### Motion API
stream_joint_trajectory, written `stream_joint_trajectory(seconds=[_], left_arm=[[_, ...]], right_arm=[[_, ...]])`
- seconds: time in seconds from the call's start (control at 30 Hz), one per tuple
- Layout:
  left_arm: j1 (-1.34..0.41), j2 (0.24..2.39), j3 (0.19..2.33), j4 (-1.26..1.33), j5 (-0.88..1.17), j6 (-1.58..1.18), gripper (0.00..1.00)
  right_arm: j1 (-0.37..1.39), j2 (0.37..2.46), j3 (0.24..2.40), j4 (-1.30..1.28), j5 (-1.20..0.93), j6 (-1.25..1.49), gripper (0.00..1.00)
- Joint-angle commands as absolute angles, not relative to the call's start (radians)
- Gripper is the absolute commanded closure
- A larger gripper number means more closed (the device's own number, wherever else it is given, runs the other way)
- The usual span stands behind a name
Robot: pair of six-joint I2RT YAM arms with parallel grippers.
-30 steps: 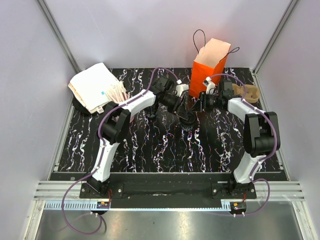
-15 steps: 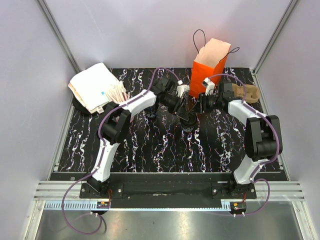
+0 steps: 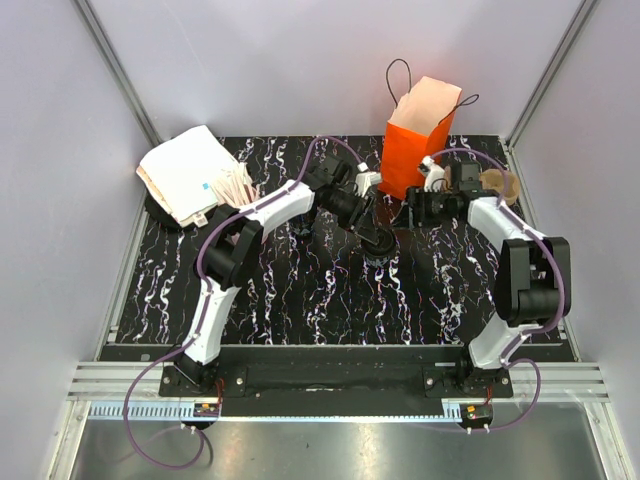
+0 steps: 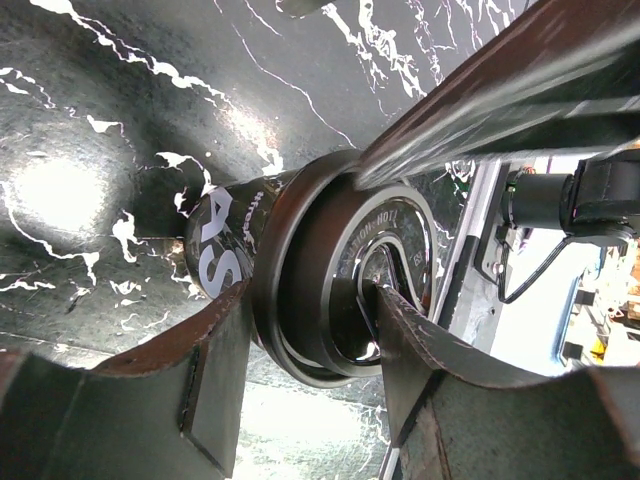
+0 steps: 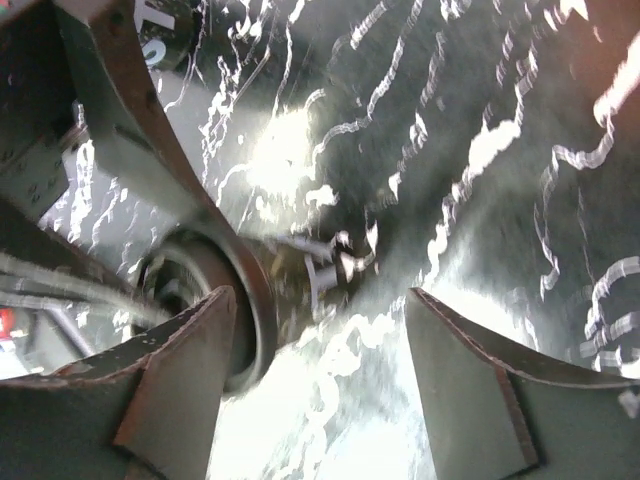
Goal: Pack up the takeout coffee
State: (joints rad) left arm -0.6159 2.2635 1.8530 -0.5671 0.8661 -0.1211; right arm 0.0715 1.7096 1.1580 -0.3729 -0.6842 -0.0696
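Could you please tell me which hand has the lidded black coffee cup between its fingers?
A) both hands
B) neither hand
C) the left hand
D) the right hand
C: the left hand grips the lid rim of the takeout coffee, while the right hand stands open off to the side.

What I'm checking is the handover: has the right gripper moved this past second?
Yes. The right gripper has pulled rightward in front of the orange bag, away from the cup in the left gripper.
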Motion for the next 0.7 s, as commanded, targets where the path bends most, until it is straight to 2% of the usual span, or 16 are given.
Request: stream_joint_trajectory(seconds=[0.0,0.17,0.67], left_arm=[[-0.621,2.338,1.807,-0.617,0.617,-0.041,0.58],[-0.62,2.335,1.813,-0.611,0.615,-0.057,0.58],[-0.624,2.26,1.73,-0.497,0.604,-0.258,0.58]], right_arm=[[0.026,1.632,1.19,-0.499,-0.765,-0.049,0.24],[0.023,1.594,1.121,-0.497,-0.865,-0.008,0.24],[0.04,1.603,0.988,-0.308,-0.864,0.179,0.25]])
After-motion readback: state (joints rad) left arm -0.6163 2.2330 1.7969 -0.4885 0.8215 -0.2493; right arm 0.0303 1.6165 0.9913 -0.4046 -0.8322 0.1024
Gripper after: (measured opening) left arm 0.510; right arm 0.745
